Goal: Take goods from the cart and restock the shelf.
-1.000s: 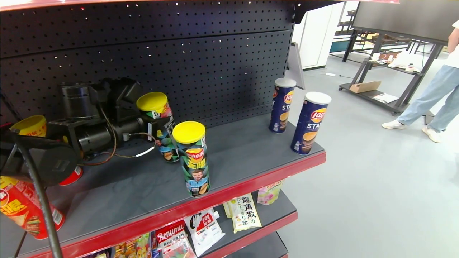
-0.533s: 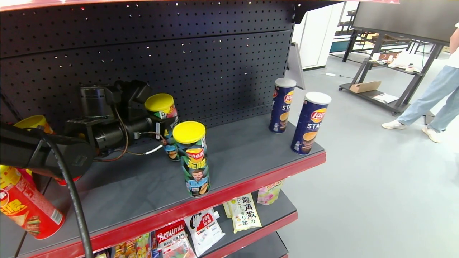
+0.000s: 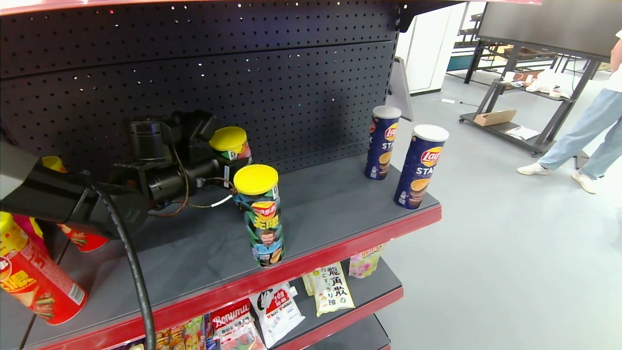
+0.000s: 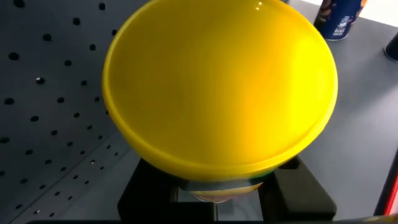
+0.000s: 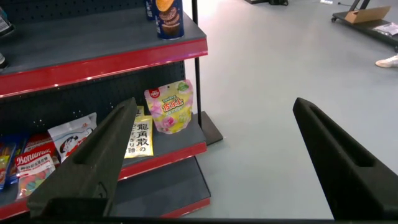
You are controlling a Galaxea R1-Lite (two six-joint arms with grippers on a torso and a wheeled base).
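Top shelf (image 3: 340, 214): red can (image 3: 36, 284) far left, at the front. Left gripper (image 3: 224, 167) clamped on yellow-lidded can (image 3: 232, 143) near the pegboard, just behind a matching can (image 3: 260, 214) at the front edge. Rear blue can (image 3: 384, 143) and front blue can (image 3: 420, 167) upright, far right. Right gripper (image 5: 217, 155) open, holding nothing.

Round logo badge on tall dark-blue cardboard chip tube (image 3: 382, 143) and its twin (image 3: 420, 167), characters on yellow-lidded green chip tube (image 3: 261, 216), red chip tube (image 3: 34, 287), pale snack bags (image 3: 328, 289).
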